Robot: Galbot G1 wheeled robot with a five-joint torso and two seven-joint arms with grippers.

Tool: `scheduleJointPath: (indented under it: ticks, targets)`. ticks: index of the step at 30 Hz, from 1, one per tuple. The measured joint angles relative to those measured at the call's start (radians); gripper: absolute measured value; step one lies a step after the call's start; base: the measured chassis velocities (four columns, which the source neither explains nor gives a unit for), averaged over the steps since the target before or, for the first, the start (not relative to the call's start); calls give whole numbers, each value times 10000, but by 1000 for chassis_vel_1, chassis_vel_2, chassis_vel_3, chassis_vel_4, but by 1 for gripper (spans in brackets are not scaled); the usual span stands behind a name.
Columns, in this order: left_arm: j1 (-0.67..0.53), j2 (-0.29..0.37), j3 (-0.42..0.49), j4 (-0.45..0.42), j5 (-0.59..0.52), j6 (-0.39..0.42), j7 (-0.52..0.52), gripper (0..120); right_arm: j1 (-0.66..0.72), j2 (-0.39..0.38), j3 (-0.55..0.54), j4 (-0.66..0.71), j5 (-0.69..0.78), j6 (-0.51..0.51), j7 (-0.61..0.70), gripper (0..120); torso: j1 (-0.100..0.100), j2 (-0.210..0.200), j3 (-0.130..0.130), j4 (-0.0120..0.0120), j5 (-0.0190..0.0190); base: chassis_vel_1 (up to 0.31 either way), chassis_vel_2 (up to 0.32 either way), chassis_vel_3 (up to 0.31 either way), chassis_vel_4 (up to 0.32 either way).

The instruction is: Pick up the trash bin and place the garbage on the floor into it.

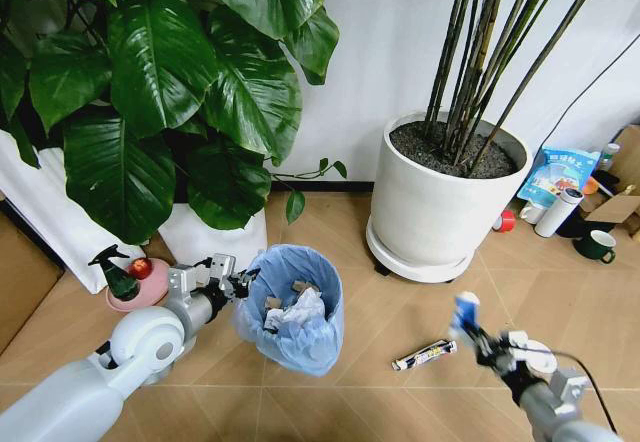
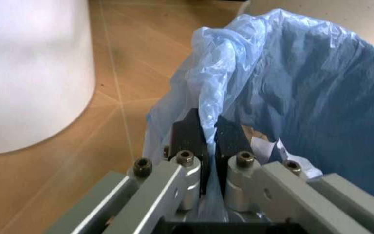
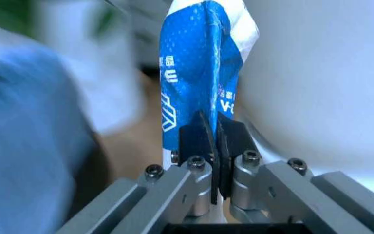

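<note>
Meanwhile, blue-white packet [image 3: 200, 68] pinched in right hand [image 3: 218, 141], beside trash bin [image 1: 297, 307].

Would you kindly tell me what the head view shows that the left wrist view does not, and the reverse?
Head view alone: the right tool pinching a blue-white packet, and a white tube lying on the floor.

Left wrist view alone: the black pads clamped on the bag's bunched edge, seen close.

Both: the left tool gripping the blue-lined trash bin, with paper inside.
</note>
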Motion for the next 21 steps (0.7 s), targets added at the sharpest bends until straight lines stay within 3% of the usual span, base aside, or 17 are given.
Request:
scheduleJointPath:
  ticks: [10, 18, 21]
  targets:
    - [-215, 83, 584, -14, -37, 1, 213, 0, 2637, -683, -1984, -483, 1089, 526, -3647, 0, 0, 0, 1, -1, -2, 0, 0, 0, 0]
    - [-448, -50, 831, 47, -46, -5, 244, 0, 3511, -641, -2835, -712, 1510, 455, -4583, 0, 0, 0, 1, -3, -2, 0, 0, 0, 0]
    - [-799, -216, 1146, 136, -126, -12, 250, 0, 4584, -569, -3781, -1039, 1624, 315, -5228, 0, 0, 0, 0, -3, -3, 0, 0, 0, 0]
